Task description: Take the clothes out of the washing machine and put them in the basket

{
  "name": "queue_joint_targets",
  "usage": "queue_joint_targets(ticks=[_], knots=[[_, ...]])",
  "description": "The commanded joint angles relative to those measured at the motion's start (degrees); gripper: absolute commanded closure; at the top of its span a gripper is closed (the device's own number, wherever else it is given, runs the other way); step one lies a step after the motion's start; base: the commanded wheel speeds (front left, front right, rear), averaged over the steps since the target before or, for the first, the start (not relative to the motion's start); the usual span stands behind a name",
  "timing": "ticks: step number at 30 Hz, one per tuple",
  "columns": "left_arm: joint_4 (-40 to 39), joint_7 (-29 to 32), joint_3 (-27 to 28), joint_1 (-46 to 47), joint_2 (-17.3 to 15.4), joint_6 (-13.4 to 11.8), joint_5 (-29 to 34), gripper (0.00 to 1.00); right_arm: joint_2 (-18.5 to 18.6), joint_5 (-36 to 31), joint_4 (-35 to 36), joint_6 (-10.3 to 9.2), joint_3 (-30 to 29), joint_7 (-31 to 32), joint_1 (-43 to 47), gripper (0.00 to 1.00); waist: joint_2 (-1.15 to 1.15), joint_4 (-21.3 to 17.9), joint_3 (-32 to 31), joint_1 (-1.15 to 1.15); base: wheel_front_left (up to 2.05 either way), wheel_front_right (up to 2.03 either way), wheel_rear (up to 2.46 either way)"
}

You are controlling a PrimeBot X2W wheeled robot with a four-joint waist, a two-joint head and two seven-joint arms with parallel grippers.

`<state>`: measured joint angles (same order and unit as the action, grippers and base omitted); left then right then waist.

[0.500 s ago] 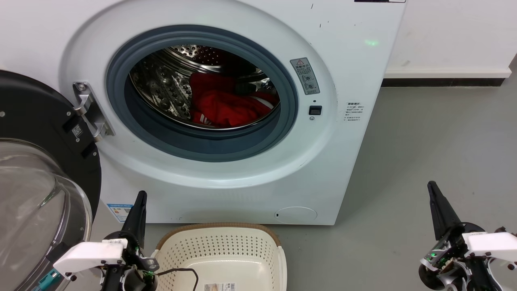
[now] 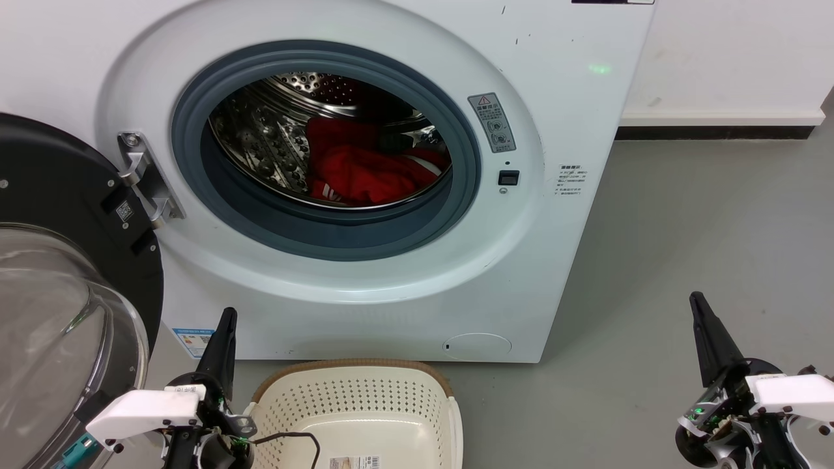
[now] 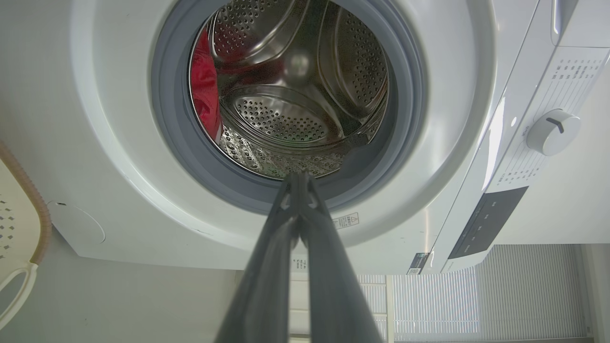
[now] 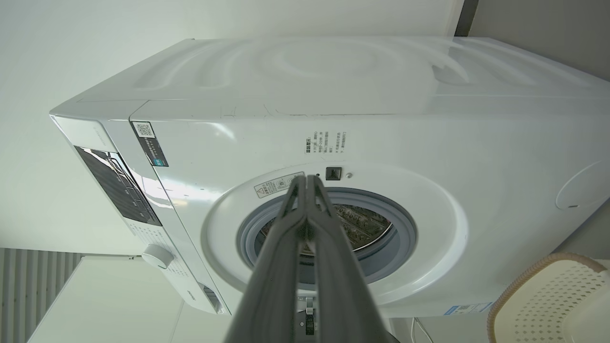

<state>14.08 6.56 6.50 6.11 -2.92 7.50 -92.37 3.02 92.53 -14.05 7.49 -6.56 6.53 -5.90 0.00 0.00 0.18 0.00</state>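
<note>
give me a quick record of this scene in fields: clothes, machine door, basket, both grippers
clothes: red heap inside the drum
washing machine: door swung open to the left
basket: on the floor in front of the machine, no red fabric in the part that shows
left gripper: fingers shut, holding nothing, low at the basket's left
right gripper: fingers shut, holding nothing, over the floor right of the machine
task stage: nothing taken out yet

L claw blk, tapered — white wrist shell, thin blk cable.
</note>
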Motion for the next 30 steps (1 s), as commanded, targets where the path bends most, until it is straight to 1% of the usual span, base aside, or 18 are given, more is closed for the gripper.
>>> queue_joint_targets(ticks=[1,19,20,24,26,30], knots=[[0.00,0.12,0.12,0.32,0.09,0.17,-0.11,1.00,-0.19,-0.33,-0.09,0.00,-0.06,0.20,-0.67,1.00,0.00,0.00,0.00,0.00,0.00,0.00,0.00],[0.00,0.11,0.11,0.32,0.09,0.17,-0.11,1.00,-0.19,-0.34,-0.08,0.00,-0.06,0.16,-0.67,1.00,0.00,0.00,0.00,0.00,0.00,0.00,0.00],[-0.01,-0.02,0.00,0.00,0.00,0.00,0.00,0.00,0.00,-0.01,0.00,0.00,-0.01,0.04,0.00,0.00,0.00,0.00,0.00,0.00,0.00,0.00,0.00],[1.58,-0.30,-0.31,-1.52,0.19,-0.02,0.07,0.00,-0.07,-0.08,-1.57,-0.01,0.14,-0.13,1.51,0.00,0.00,0.00,0.01,0.00,0.00,0.00,0.00],[1.05,-0.92,-0.53,-1.63,0.18,-0.02,0.45,0.00,-0.07,-0.49,-1.25,-0.01,0.24,-0.74,1.68,0.00,0.00,0.01,0.02,0.00,0.00,0.00,0.00],[0.03,-2.08,-0.36,-1.83,0.17,-0.20,3.34,0.00,-0.07,-2.80,-0.62,-0.01,0.12,-1.92,1.99,0.00,0.00,0.00,0.05,0.00,0.00,0.00,0.00]])
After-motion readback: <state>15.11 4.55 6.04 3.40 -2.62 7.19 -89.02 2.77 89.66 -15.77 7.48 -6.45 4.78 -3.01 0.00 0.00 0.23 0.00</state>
